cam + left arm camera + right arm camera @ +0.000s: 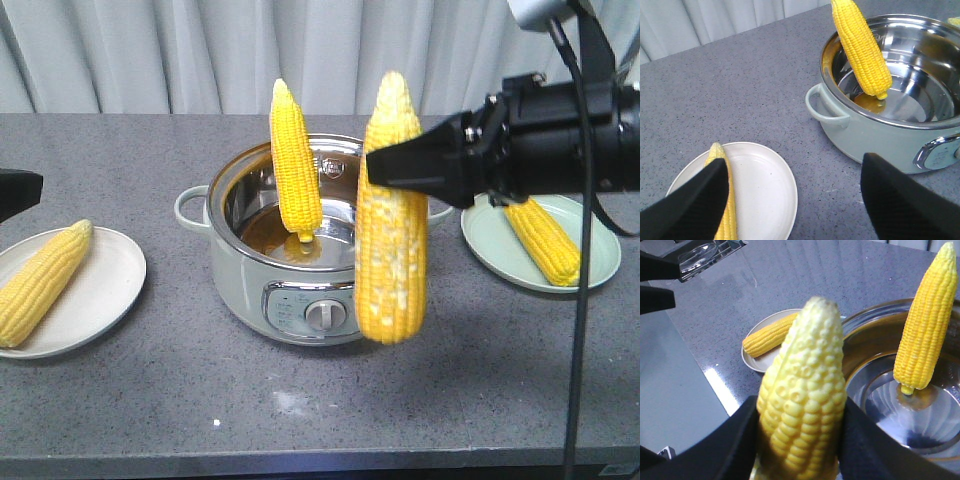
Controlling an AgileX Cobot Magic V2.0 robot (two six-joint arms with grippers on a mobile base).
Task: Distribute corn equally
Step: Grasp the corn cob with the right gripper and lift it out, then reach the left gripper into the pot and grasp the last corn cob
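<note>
- Black right pincer (372, 165) was clamped on a cob with pale patches (392, 230) — held upright in the air, just in front of the pot (250, 265).
- Opposite, the left pincer (795, 161) hung wide open, gripping nothing, above a white plate (765, 190) bearing a plain cob (720, 150).
- Inside the pot a second cob (297, 165) stood on end, point upward.
- On the green plate (490, 250) at the right lay a fourth cob (545, 240) — everything on a grey table (150, 400).

Right gripper (801, 440) jaws clamp a pale cob (802, 390); a second cob (927, 325) stands in the pot (867, 357)
</note>
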